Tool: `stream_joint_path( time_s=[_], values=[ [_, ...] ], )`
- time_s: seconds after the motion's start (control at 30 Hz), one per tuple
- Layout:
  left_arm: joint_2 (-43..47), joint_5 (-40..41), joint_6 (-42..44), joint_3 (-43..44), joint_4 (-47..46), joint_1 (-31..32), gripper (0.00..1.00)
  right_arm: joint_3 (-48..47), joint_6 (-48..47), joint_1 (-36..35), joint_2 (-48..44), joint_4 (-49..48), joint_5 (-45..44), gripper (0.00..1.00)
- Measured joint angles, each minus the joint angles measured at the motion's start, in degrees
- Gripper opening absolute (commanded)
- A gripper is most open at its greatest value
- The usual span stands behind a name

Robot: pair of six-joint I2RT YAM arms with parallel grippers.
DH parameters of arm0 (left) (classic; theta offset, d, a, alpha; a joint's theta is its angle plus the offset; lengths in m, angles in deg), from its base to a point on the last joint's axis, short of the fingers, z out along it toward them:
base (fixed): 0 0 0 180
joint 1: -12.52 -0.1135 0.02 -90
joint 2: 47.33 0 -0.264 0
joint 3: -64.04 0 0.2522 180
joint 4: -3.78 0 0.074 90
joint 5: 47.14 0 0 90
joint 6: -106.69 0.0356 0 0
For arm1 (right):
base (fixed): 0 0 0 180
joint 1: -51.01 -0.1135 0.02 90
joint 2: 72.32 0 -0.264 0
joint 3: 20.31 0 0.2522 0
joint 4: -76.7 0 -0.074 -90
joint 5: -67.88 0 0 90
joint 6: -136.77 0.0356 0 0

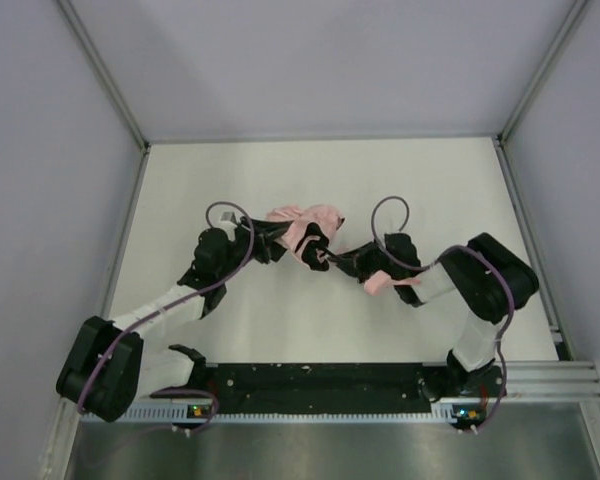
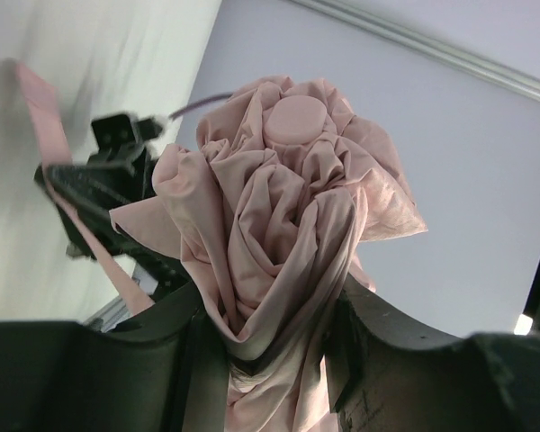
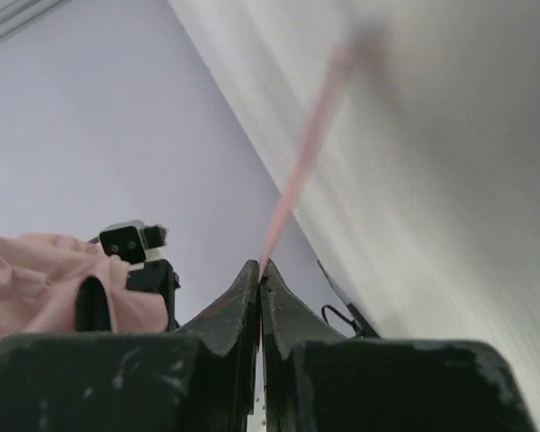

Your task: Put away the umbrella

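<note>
Left pincer point(image 1: 270, 243) point(image 2: 270, 333): clamped on the umbrella point(image 1: 305, 225) point(image 2: 279, 234), with one finger on each side of the bunched pink cloth.
Right pincer point(image 1: 332, 258) point(image 3: 259, 270): fingers together, nipping the thin pink strap point(image 3: 301, 171) point(image 2: 45, 117), which runs up and away from the tips.
Umbrella: folded, lying between the two pincers, which face each other. Its cloth bulges out just beyond the left pincer's tips.
Cap point(image 2: 295, 121): round and pink, on the end of the umbrella just beyond the left pincer.
Bench point(image 1: 280, 330): white, below both pincers. I cannot tell whether the umbrella touches it.
</note>
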Motion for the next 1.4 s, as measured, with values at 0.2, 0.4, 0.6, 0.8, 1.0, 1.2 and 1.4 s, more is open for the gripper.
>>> stream_joint_path(
  time_s=[0.2, 0.4, 0.6, 0.8, 1.0, 1.2, 1.4],
  values=[
    [-1.0, -7.3, 0.2, 0.0, -2.4, 0.6, 0.0, -14.2, -11.5, 2.3, 5.0, 1.2, 4.4, 0.0],
    [-0.3, -9.9, 10.6, 0.1, 9.8, 1.2, 0.0, -20.9, -20.5, 5.6, 9.3, -1.3, 9.4, 0.0],
    [-7.9, -6.1, 22.8, 1.9, 19.4, 1.3, 0.0, -22.8, -24.5, 6.2, 14.3, -2.7, 12.1, 0.0],
    [-13.8, 2.0, 30.0, 3.9, 22.9, 1.7, 0.0, -22.7, -26.8, 6.2, 17.7, -7.2, 11.5, 0.0],
    [-15.5, 8.6, 33.6, 7.1, 27.8, 3.5, 0.0, -22.7, -31.8, 6.2, 18.6, -6.8, 9.7, 0.0],
    [-17.8, 12.9, 30.7, 10.4, 33.1, 5.3, 0.0, -23.8, -41.9, 6.4, 17.9, 3.9, 8.0, 0.28],
    [-18.7, 14.5, 28.0, 12.2, 36.6, 5.7, 0.0, -28.9, -56.2, 7.2, 9.0, 29.9, 4.8, 0.69]
  ],
)
